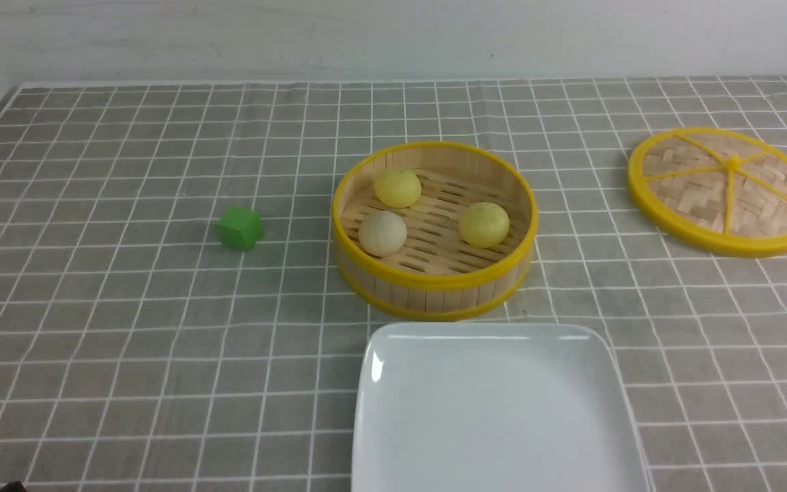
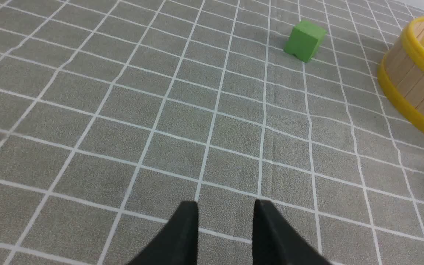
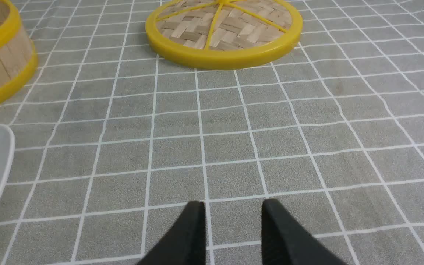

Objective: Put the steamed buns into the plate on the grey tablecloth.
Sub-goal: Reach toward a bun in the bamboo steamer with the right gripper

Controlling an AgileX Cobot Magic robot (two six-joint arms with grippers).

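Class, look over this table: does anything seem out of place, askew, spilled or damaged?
Only the green cube looks out of place. It sits alone on the grey tablecloth left of the steamer basket and is no part of the food set. The lid lies flat, off the basket. Nothing is spilled or broken.

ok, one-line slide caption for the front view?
Three steamed buns in an open bamboo steamer on the grey tablecloth; lid to its right, green cube to its left, white plate in front.
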